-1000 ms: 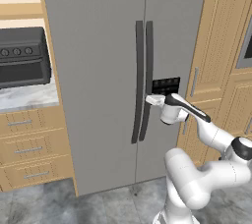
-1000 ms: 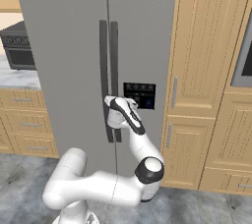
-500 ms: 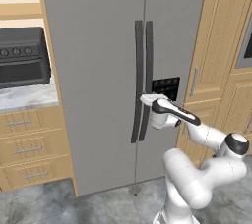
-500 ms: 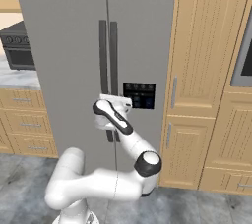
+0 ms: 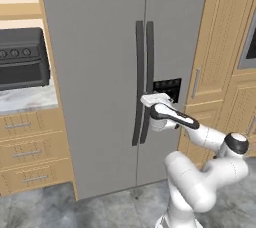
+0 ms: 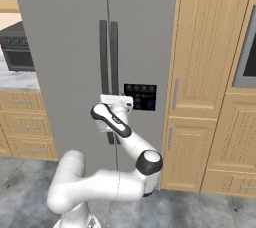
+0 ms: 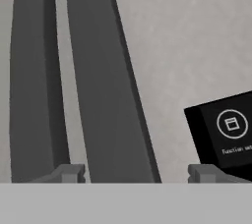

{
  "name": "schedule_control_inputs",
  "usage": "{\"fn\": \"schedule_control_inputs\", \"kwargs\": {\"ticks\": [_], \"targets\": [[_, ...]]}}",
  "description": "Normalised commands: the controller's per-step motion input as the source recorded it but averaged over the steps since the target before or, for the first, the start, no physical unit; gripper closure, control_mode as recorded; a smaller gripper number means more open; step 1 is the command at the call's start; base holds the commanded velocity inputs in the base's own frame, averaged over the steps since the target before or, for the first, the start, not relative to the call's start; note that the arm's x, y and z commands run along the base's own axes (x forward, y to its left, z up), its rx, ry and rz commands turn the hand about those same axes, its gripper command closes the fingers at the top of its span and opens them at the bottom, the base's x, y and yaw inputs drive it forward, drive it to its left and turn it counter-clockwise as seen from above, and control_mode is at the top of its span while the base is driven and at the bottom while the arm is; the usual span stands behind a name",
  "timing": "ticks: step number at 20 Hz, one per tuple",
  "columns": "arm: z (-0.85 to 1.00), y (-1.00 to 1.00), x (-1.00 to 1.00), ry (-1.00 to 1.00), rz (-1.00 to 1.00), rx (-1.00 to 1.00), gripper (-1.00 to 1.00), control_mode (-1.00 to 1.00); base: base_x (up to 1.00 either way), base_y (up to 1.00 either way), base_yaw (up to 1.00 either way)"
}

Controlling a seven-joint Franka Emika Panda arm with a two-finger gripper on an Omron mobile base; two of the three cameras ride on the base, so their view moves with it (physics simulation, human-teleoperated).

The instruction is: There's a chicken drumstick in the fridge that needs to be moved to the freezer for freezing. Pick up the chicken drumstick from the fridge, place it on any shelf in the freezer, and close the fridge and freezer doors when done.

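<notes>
Both fridge and freezer doors are shut. The wide fridge door [image 5: 95, 72] is on the left, and the narrow freezer door [image 5: 175, 32] with its dark dispenser panel [image 5: 167, 88] is on the right. The chicken drumstick and the shelf are hidden behind them. My gripper [image 5: 149, 103] is at the freezer door's dark bar handle [image 5: 150, 57], just left of the panel. In the hand view the gripper [image 7: 137, 173] is open, with that handle [image 7: 106, 95] close ahead between the fingertips. The fridge door's handle [image 7: 34, 80] lies just left of it.
A black countertop oven [image 5: 22, 64] sits on the marble counter at left, above wooden drawers [image 5: 30, 152]. Tall wooden cabinets [image 5: 220, 47] and a built-in oven [image 5: 248, 47] flank the unit on the right. Grey floor lies below.
My gripper has moved left from in front of the dispenser panel to the pair of door handles. The doors have stayed shut.
</notes>
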Motion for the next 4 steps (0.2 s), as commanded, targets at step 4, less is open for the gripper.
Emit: {"fn": "schedule_control_inputs", "kwargs": {"ticks": [4], "targets": [[-0.02, 1.00, -0.03, -0.05, -0.33, -0.20, -1.00, -1.00, 0.00, 0.00, 0.00]]}}
